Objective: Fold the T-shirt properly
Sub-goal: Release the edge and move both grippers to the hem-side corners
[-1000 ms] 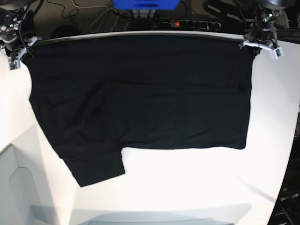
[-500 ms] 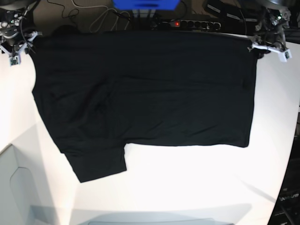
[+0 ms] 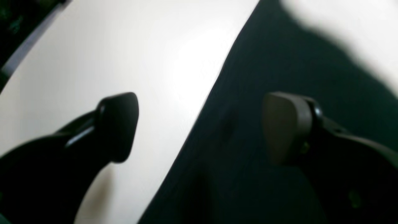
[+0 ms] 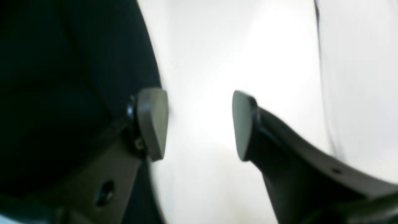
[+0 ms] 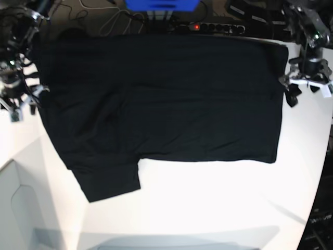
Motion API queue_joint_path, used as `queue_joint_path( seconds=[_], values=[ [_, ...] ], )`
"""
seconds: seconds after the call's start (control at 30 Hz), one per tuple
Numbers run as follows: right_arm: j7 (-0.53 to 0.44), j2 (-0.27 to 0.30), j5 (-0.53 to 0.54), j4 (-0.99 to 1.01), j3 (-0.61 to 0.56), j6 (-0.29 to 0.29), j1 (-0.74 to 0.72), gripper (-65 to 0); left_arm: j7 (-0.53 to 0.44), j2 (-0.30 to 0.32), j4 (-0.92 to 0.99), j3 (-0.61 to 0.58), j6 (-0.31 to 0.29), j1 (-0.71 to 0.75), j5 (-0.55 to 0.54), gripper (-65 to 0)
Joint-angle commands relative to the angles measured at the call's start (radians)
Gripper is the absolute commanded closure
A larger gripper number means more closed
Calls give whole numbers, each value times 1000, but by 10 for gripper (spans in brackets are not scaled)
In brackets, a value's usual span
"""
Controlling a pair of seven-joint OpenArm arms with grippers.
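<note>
White, smooth worktop carries the T-shirt, a matte black cloth spread plain side up, one sleeve jutting at its near corner. Both arms' fingers are released and hold nothing. The left fingers straddle the cloth's straight side edge, one tip over bare worktop, the other over fabric. The right fingers sit just off the opposite edge. Spreading looks finished; next, each arm must pinch an edge to start the fold.
</note>
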State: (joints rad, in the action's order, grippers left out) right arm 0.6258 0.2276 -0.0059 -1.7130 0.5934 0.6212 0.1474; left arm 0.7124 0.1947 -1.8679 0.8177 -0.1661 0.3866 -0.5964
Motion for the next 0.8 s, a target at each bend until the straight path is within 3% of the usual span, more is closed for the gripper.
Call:
queue_joint_path(
  seconds=[0.0,0.27,0.4,0.57,0.77],
  values=[
    [-27,31,7,17,-16,-4,-53,-337,-29,22,-8,2,-2,-42,-12,-614],
    [-37,100,5,472,-197,-4,-455,-337,-29,101,218,-33,1,-328,-10,-615],
    [-77,118,5,681,-246,-4,-587,-337,-40,137,370,-110,0,-432,74,-615],
    [-179,118,5,884,-281,-7,-661,-337,-44,131,528,-188,-2,-556,224,-615],
    [-245,109,5,971,-320,-8,-665,-337,-182,137,703,-306,-2,-628,280,-615]
  ],
)
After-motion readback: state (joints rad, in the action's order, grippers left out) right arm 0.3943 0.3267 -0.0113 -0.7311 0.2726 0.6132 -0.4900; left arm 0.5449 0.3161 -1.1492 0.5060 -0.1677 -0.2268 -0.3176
